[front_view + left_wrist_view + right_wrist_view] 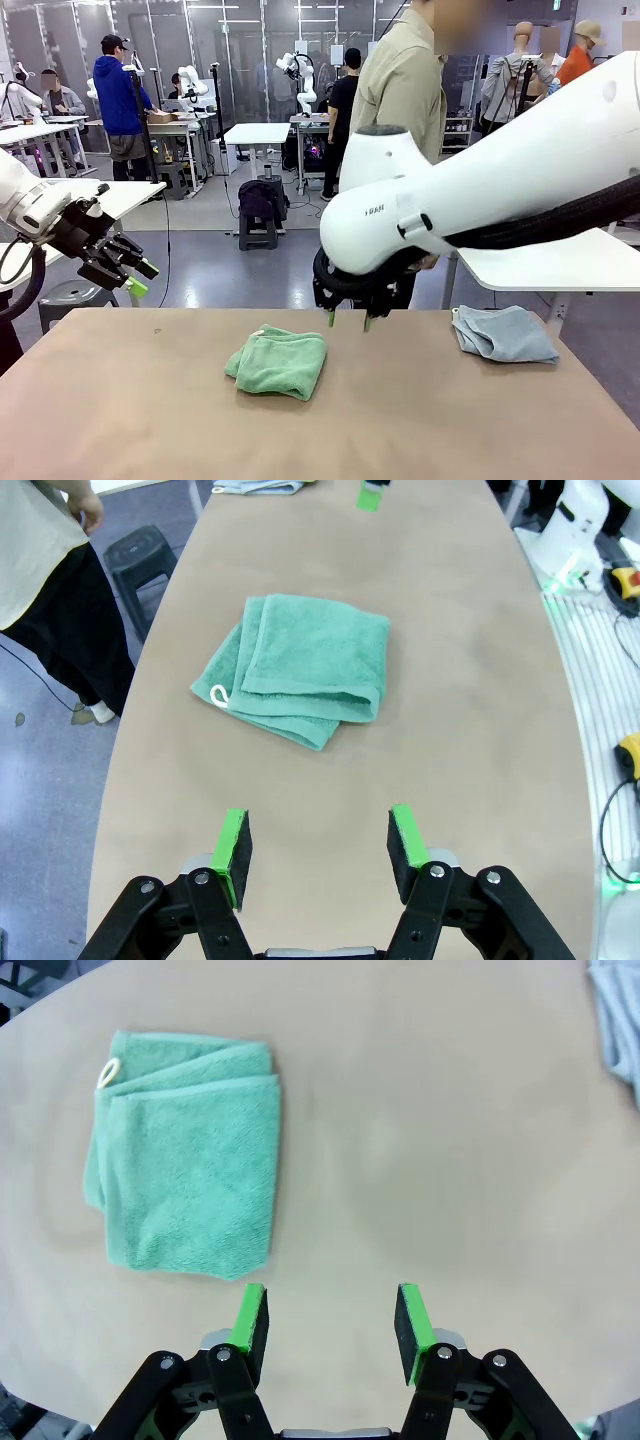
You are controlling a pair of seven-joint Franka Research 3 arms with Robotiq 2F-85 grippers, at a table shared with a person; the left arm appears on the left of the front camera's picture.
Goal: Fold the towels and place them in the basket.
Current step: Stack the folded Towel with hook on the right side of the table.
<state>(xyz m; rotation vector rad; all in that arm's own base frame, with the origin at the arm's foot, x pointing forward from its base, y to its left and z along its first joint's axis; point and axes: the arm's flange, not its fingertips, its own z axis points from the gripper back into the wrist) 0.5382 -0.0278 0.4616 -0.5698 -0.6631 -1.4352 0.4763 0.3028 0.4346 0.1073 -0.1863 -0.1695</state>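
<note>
Plush folded green towel (278, 361) — smooth table (420, 420)

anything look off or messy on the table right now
Mostly tidy. The green towel lies folded mid-table, though its layers are fanned slightly askew at the tag corner. The blue-grey towel sits rumpled at the table's far right edge, not neatly folded. Nothing looks spilled or damaged.

The blue-grey towel (618, 1020) is cut off by the right edge, far beyond the right gripper's fingers (411, 1322). In the left wrist view it (256, 486) is cut by the top edge, far ahead of the fingers (404, 837). The person (45, 590) is seen only partly.
</note>
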